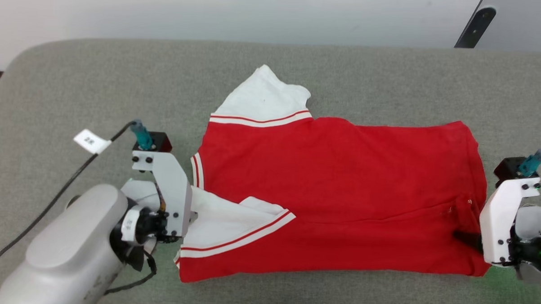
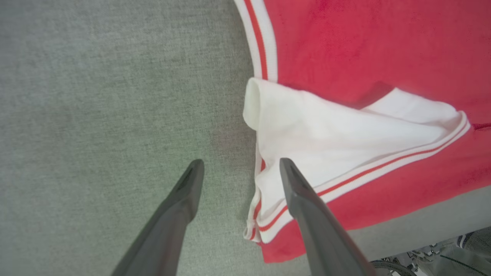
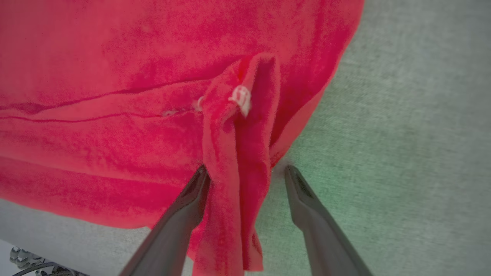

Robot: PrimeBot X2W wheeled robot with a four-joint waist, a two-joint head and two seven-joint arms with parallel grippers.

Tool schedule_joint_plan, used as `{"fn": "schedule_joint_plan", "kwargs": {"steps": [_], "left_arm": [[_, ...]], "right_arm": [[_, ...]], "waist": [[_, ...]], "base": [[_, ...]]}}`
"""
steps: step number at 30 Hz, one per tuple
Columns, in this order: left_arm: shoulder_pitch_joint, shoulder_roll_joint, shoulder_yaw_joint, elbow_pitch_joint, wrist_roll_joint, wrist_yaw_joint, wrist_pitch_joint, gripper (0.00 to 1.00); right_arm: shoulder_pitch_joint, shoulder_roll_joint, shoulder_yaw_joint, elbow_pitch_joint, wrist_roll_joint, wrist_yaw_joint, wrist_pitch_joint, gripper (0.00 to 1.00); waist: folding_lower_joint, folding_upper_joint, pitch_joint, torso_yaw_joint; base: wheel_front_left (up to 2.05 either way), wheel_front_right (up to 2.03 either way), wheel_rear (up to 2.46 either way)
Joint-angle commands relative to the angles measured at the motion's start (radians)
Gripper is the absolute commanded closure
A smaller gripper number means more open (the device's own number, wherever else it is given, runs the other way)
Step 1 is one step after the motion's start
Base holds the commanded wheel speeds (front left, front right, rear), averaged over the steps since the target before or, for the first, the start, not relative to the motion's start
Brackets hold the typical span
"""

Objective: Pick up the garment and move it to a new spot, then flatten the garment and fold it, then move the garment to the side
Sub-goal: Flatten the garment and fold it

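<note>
Basically, red garment [image 1: 332,185] lies folded mid-frame on the grey tabletop [image 1: 75,82]. Wrist views add: left hand [image 2: 239,172] open, astride the white sleeve [image 2: 326,142] edge; right hand [image 3: 247,176] open, red fold between its fingers. In the head view, white wrist brackets [image 1: 170,184] block most of both.

Grey forearm [image 1: 69,244], white screwed bracket [image 1: 172,184], teal plug [image 1: 141,136], tagged black cable [image 1: 62,189]

You have a grey, fabric-covered worktop [image 1: 75,86] with a rounded far-left corner. One red garment [image 1: 341,181] lies flat on it, folded into a broad band, nearer the front edge than the far edge. Its white, red-striped sleeves [image 1: 259,95] lie at the end toward the left edge.
</note>
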Motion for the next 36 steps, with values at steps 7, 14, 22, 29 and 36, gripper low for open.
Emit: {"fn": "schedule_joint_plan", "kwargs": {"steps": [7,14,22,29,36], "left_arm": [[0.065,0.032,0.023,-0.059,0.01,0.002,-0.079,0.0],[0.118,0.046,0.051,-0.114,0.024,-0.01,-0.199,0.0],[0.108,0.051,0.078,-0.131,0.054,-0.046,-0.324,0.0],[-0.014,0.04,0.099,-0.091,0.09,-0.105,-0.395,0.0],[-0.231,0.048,0.104,0.03,0.129,-0.195,-0.386,0.0]], "right_arm": [[0.036,-0.037,-0.028,-0.102,-0.041,-0.001,-0.06,0.0],[0.138,-0.107,-0.022,-0.299,-0.08,-0.001,-0.288,0.0],[0.299,-0.073,-0.117,-0.423,-0.269,-0.001,-0.806,0.0],[0.402,0.081,-0.198,-0.461,-0.407,-0.001,-1.092,0.0],[0.399,0.169,-0.199,-0.476,-0.445,-0.001,-1.176,0.0]], "waist": [[0.0,-0.0001,-0.07,-0.014],[0.0,-0.0001,-0.117,-0.019],[0.0,-0.0001,-0.111,-0.037],[0.0,-0.0001,-0.034,-0.115],[0.0,-0.0001,0.096,-0.227]], "base": [[0.0,0.0,0.0],[0.0,0.0,0.0],[0.0,0.0,0.0],[0.0,0.0,0.0],[0.0,0.0,0.0]]}}
